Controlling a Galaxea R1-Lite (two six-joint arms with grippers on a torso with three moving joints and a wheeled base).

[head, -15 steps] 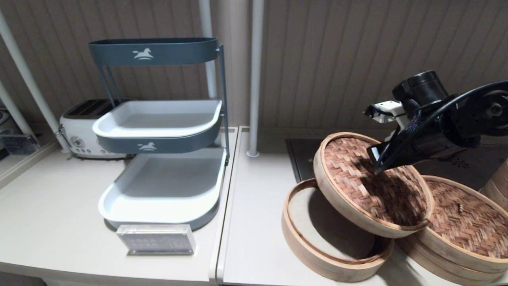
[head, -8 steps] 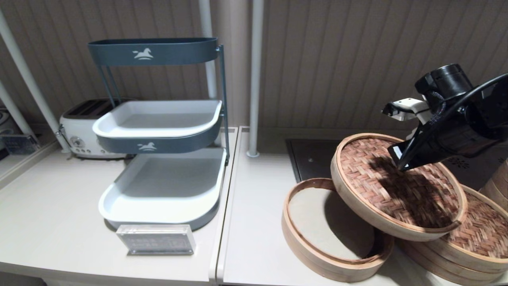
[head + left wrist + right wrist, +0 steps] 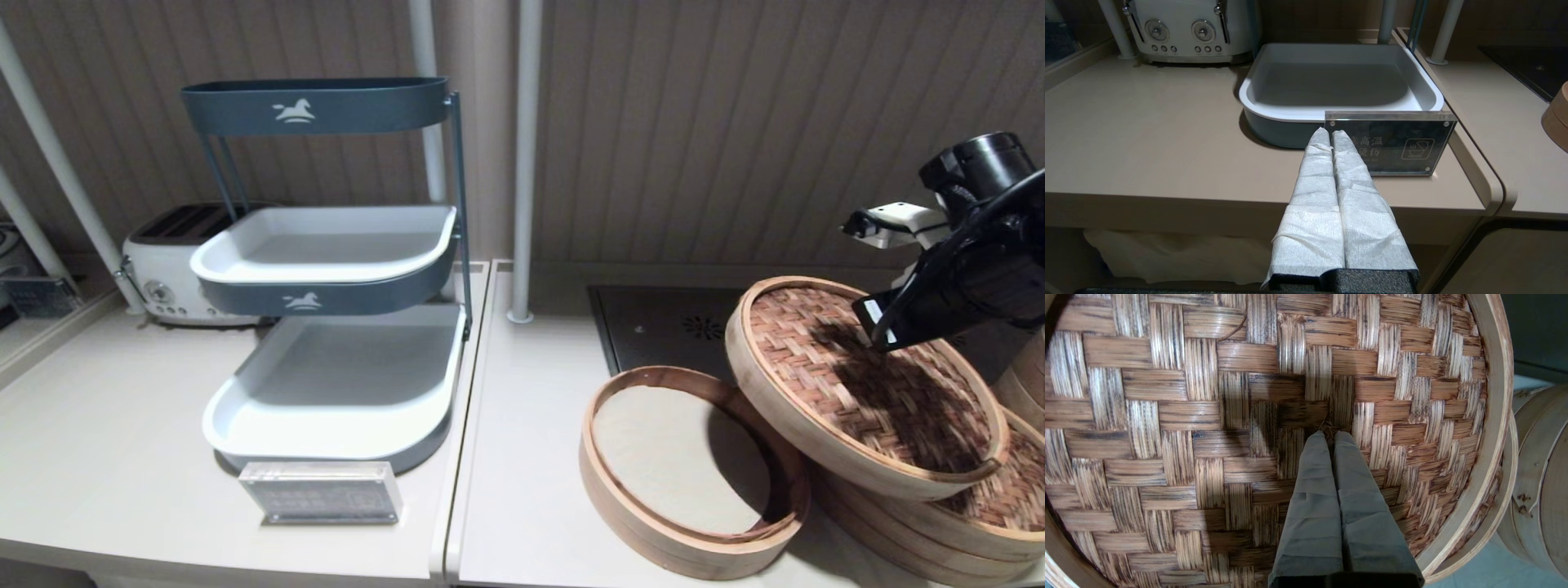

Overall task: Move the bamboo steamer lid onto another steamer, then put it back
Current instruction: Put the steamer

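Observation:
The bamboo steamer lid (image 3: pixel 857 384) hangs tilted in the air at the right, its reddish woven top (image 3: pixel 1208 428) filling the right wrist view. My right gripper (image 3: pixel 1329 433) is shut on the lid's small central knot (image 3: pixel 1327 426) and carries it. The lid sits partly above the other steamer (image 3: pixel 963 531), whose darker woven lid (image 3: pixel 1020 490) peeks out at the far right edge. The uncovered steamer basket with a pale round liner (image 3: pixel 682 457) stands to the left. My left gripper (image 3: pixel 1330 132) is parked off the counter's front edge, fingers pressed together and empty.
A three-tier grey rack (image 3: pixel 326 269) with trays, a white toaster (image 3: pixel 175 269) and an acrylic sign (image 3: pixel 320 492) stand on the left counter. A dark cooktop (image 3: pixel 661 327) lies behind the steamers. More bamboo baskets (image 3: pixel 1543 477) stand at the far right.
My right gripper has carried the lid to the right, off the liner basket and over the other steamer. The liner basket now shows almost fully. The left arm has not moved.

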